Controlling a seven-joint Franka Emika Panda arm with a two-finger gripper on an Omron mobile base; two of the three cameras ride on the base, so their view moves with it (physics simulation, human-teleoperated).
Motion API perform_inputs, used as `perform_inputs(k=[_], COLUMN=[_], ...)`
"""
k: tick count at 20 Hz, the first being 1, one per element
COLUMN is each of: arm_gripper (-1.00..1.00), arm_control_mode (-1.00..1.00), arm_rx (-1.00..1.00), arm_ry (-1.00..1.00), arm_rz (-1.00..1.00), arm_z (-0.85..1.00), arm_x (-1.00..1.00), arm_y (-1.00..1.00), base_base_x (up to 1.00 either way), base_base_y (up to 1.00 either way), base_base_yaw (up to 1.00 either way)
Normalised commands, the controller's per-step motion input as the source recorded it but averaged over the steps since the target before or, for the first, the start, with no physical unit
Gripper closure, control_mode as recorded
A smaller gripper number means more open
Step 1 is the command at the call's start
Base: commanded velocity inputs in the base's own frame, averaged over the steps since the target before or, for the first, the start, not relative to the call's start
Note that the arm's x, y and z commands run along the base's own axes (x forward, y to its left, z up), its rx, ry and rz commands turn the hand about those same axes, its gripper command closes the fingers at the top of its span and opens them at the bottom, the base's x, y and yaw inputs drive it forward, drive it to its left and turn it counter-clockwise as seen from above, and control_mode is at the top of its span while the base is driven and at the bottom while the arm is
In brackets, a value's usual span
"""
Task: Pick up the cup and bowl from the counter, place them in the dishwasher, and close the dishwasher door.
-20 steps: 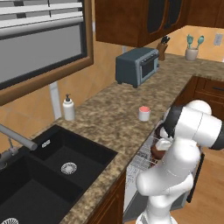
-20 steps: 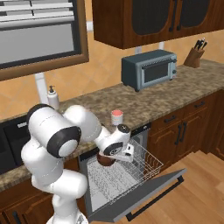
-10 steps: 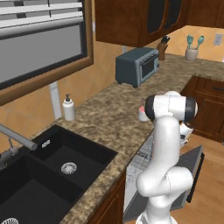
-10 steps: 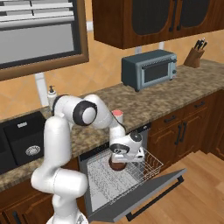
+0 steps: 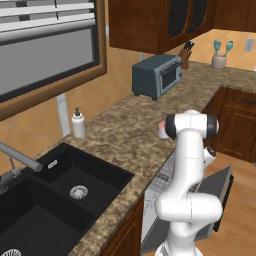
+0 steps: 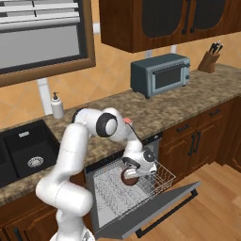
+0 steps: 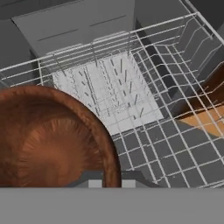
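My gripper (image 6: 133, 172) is shut on the rim of the small dark brown bowl (image 6: 128, 178), holding it low over the white wire rack (image 6: 157, 181) of the open dishwasher. In the hand view the bowl (image 7: 52, 140) sits at lower left, with the rack (image 7: 131, 100) beneath it. The dishwasher door (image 6: 155, 207) lies folded down and is also seen past my arm (image 5: 212, 192). The cup (image 6: 128, 121), pale with a pinkish top, stands on the granite counter (image 6: 164, 108) just behind my arm. In the left base view my arm partly hides the cup (image 5: 162, 130).
A grey-blue toaster oven (image 6: 160, 74) stands at the back of the counter, a knife block (image 6: 212, 60) farther right. The black double sink (image 5: 60, 195) and a soap bottle (image 5: 78, 123) are to the left. Wood cabinets (image 6: 197, 141) flank the dishwasher.
My arm has stretched forward and lowered; the bowl, still gripped, has moved slightly outward and down over the rack. The cup has stayed in place.
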Motion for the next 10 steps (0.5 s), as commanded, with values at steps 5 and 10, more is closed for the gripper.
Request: perform_inputs(k=[5, 10], arm_gripper=[1.00, 1.00], arm_control_mode=[-1.00, -1.00], arm_rx=[0.00, 0.00], arm_ry=[0.00, -0.02], arm_rz=[0.05, 0.05], arm_z=[-0.47, -0.51], arm_x=[0.72, 0.41], arm_y=[0.00, -0.01], base_base_x=[0.00, 0.00], base_base_y=[0.00, 0.00], base_base_yaw=[0.00, 0.00])
